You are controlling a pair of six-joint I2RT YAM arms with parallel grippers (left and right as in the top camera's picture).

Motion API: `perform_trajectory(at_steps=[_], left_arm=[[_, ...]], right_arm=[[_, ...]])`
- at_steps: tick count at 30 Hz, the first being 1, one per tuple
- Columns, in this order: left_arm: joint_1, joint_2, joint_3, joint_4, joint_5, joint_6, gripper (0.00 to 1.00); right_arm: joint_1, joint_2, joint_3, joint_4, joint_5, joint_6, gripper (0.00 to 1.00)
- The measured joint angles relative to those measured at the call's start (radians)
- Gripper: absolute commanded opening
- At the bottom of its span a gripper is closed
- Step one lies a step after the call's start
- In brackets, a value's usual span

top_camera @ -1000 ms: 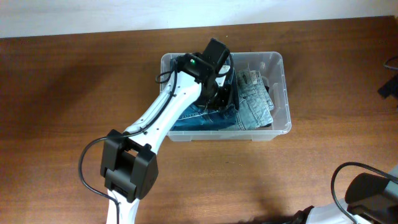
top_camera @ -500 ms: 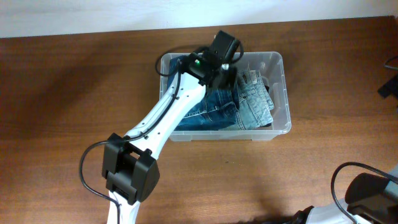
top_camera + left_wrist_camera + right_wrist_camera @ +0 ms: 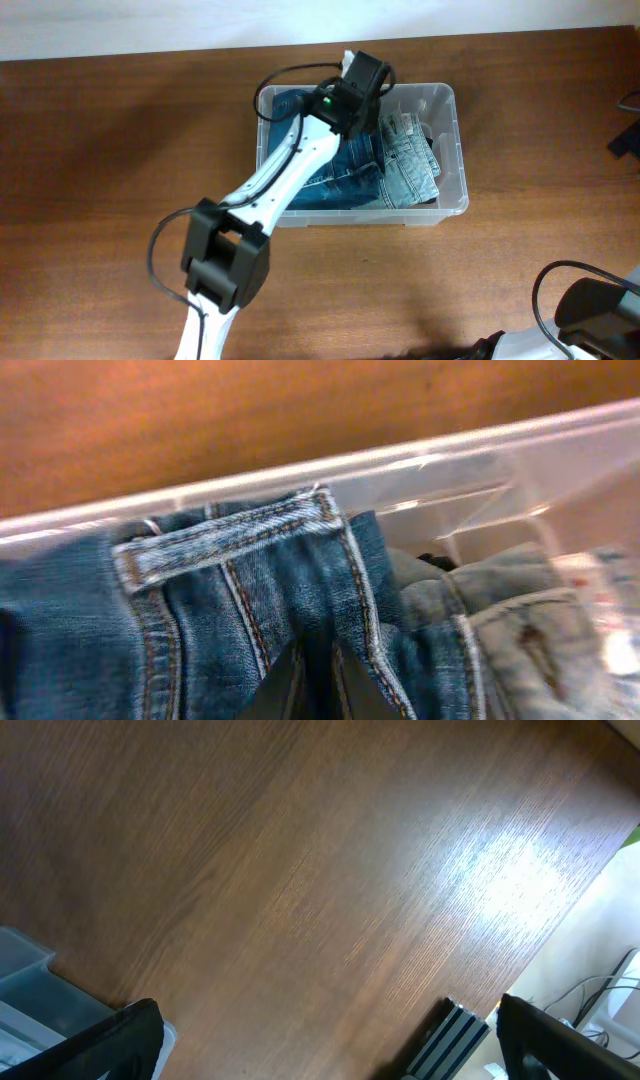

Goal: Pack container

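brown wooden table [image 3: 100,150], clear container [image 3: 458,150] at its far middle with folded dark jeans [image 3: 340,180] beside lighter jeans [image 3: 410,165], left gripper [image 3: 318,685] on the dark pair by the back wall, jaws nearly together, grip can't be told, right gripper [image 3: 340,1050] wide open above the table.

A: How's the light overhead?
B: Bright and even; I see soft shadows on the table [image 3: 100,150], left side.
A: Wrist feeds?
B: Left is blurred, container [image 3: 450,450] rim washed out. Right is sharp, with a glare patch right of centre.
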Motion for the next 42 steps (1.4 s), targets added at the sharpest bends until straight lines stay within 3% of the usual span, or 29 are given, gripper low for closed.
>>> perform_trajectory(at_steps=[4, 9, 12, 13, 14, 15, 23, 34, 42], left_arm=[[0.003, 0.013, 0.016, -0.008, 0.009, 0.000, 0.12], [0.005, 0.013, 0.017, -0.003, 0.003, 0.000, 0.20], [0.008, 0.019, 0.044, -0.021, -0.015, 0.000, 0.32], [0.010, 0.020, 0.056, -0.031, -0.021, -0.001, 0.52], [0.013, 0.020, 0.072, -0.044, -0.026, -0.001, 0.82], [0.017, 0.020, 0.089, -0.055, -0.032, 0.005, 0.99], [0.049, -0.043, 0.174, -0.182, -0.084, 0.003, 0.99], [0.054, -0.322, 0.207, -0.467, -0.120, 0.004, 0.99], [0.054, -0.328, 0.211, -0.535, -0.121, 0.004, 0.99]], right_arm=[[0.000, 0.000, 0.000, -0.001, 0.000, 0.000, 0.98], [0.000, 0.000, 0.000, 0.000, 0.000, 0.000, 0.98], [0.000, 0.000, 0.000, 0.000, 0.000, 0.000, 0.98], [0.000, 0.000, 0.000, 0.000, 0.000, -0.001, 0.99], [0.000, 0.000, 0.000, 0.000, 0.000, 0.000, 0.98], [0.000, 0.000, 0.000, 0.000, 0.000, 0.000, 0.98], [0.000, 0.000, 0.000, 0.000, 0.000, 0.000, 0.99], [0.000, 0.000, 0.000, 0.000, 0.000, 0.000, 0.98], [0.000, 0.000, 0.000, 0.000, 0.000, 0.000, 0.98]])
